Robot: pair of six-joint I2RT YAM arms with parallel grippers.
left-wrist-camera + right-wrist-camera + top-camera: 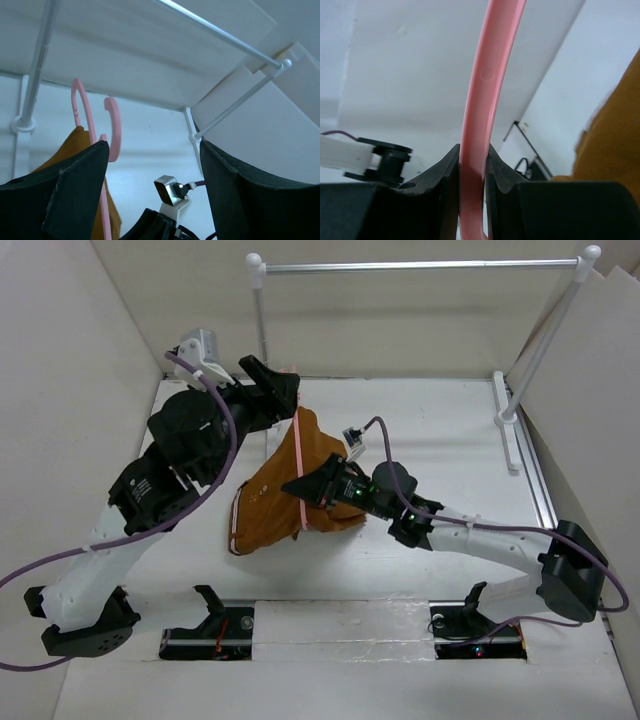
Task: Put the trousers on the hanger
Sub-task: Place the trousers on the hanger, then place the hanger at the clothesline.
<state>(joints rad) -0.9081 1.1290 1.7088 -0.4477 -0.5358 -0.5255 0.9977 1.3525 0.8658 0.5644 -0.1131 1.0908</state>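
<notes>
Hanger (300, 470) across trousers (268, 502), pinched in right jaws, left arm (190, 440) raised, left jaws spread.

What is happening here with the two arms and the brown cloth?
The right pincer is shut on a bar of the pink hanger and holds it above the table. The rust-brown trousers hang bunched on the hanger, with cloth on both sides of the bar. The left pincer is open beside the hanger's hook and grips nothing.
</notes>
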